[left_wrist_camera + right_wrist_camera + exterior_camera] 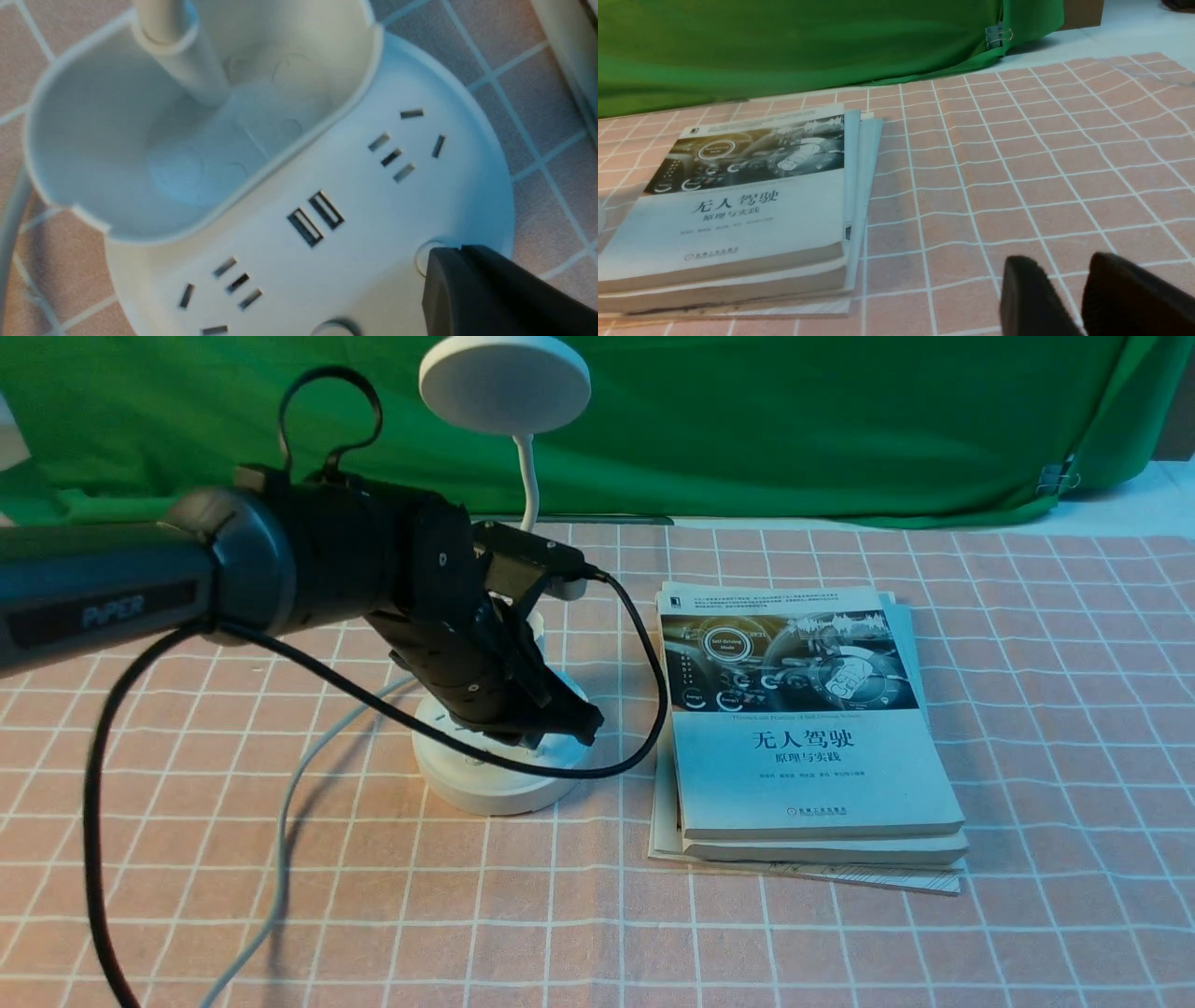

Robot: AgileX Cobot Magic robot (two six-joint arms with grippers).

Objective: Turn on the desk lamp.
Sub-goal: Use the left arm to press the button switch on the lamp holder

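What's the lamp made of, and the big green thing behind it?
The lamp looks like smooth white plastic, with moulded, softly shiny edges, though painted metal is possible. The green sheet seems to be cloth, because it hangs in folds.

A stack of books and papers [808, 728] lies on the table [1064, 784], on a checked cloth [373, 896]; a green curtain [840, 429] hangs behind, a clip [1051, 479] on it.
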